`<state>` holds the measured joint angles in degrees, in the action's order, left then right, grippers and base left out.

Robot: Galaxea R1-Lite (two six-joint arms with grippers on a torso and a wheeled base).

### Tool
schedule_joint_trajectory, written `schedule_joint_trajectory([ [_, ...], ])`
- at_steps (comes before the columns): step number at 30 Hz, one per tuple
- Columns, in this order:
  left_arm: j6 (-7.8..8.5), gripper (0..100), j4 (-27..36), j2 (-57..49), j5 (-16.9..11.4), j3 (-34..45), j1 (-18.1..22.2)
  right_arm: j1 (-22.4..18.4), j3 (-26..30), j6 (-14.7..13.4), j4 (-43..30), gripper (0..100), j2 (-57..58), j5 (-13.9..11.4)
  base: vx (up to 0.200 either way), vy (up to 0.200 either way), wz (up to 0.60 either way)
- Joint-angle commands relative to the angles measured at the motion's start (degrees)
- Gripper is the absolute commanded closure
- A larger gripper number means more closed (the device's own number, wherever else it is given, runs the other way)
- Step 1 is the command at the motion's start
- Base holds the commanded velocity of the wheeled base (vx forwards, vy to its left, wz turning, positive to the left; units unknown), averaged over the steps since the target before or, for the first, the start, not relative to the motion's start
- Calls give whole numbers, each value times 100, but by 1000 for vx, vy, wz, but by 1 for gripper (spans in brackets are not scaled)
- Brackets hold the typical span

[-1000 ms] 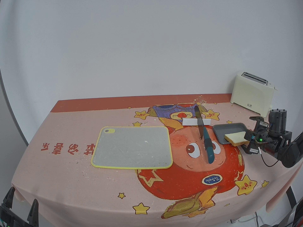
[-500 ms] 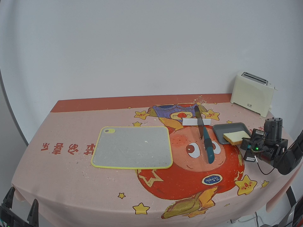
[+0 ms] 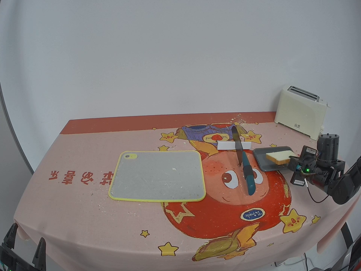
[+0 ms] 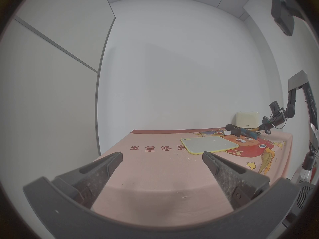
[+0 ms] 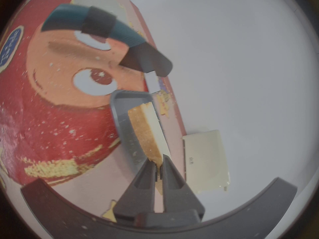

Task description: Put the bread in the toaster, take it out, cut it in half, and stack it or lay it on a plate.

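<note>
1. The right gripper (image 3: 291, 163) clamps one edge of the bread (image 3: 280, 156) over the tray (image 3: 265, 159).
2. The toaster (image 3: 301, 112) stands behind the tray, apart.
3. The knife (image 3: 244, 164) lies just left of the tray, and the board (image 3: 158, 175) farther left.

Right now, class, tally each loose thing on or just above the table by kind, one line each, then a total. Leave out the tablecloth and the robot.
cutting board: 1
knife: 1
white strip: 1
grey plate: 1
bread slice, held in the right gripper: 1
toaster: 1
Total: 6
</note>
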<state>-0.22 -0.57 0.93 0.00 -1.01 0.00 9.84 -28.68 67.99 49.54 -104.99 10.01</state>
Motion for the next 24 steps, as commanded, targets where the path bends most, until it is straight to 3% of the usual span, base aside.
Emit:
schedule_joint_trajectory([
  [1, -4, 0, -4, -93, 0, 101, 0, -8, -427, -5, -50, 100, 312, -8, 0, 0, 0],
  [3, -4, 0, -4, -93, 0, 101, 0, -8, -427, -5, -50, 100, 312, -8, 0, 0, 0],
  [4, -4, 0, -4, -93, 0, 101, 0, -8, -656, -163, -41, 100, 356, -69, 0, 0, 0],
  [7, -4, 0, -4, -93, 0, 101, 0, 185, -955, -1525, -50, 100, 374, -78, 0, 0, 0],
  [9, -4, 0, -4, -93, 0, 101, 0, 405, -1034, -2211, -76, 100, 409, -78, 0, 0, 0],
  [10, -4, 0, -4, -93, 0, 101, 0, 405, -1034, -2211, -76, 100, 409, -78, 0, 0, 0],
  [11, -4, 0, -4, -93, 0, 101, 0, 554, -1104, -2703, -103, 100, 453, -78, 0, 0, 0],
  [12, -4, 0, -4, -93, 0, 101, 0, 713, -1262, -3380, -314, 100, 549, -78, 0, 0, 0],
  [13, -4, 0, -4, -93, 0, 101, 0, 800, -1350, -3705, -533, 100, 637, -87, 0, 0, 0],
  [16, -4, 0, -4, -93, 0, 101, 0, 932, -1535, -4338, -1184, 100, 1042, -104, 0, 0, 0],
  [18, -4, 0, -4, -93, 0, 101, 0, 950, -1614, -4856, -1861, 100, 1393, -333, 0, 0, 0],
  [19, -4, 0, -4, -93, 0, 101, 0, 950, -1623, -4953, -2001, 100, 1490, -421, 0, 0, 0],
  [20, -4, 0, -4, -93, 0, 101, 0, 932, -1632, -5234, -2423, 100, 1841, -755, 0, 0, 0],
  [22, -4, 0, -4, -93, 0, 101, 0, 888, -1649, -5472, -3091, 100, 2342, -1141, 0, 0, 0],
  [23, -4, 0, -4, -93, 0, 101, 0, 888, -1649, -5472, -3091, 100, 2342, -1141, 0, 0, 0],
  [24, -4, 0, -4, -93, 0, 101, 0, 792, -1702, -5647, -3680, 100, 2729, -1458, 0, 0, 0],
])
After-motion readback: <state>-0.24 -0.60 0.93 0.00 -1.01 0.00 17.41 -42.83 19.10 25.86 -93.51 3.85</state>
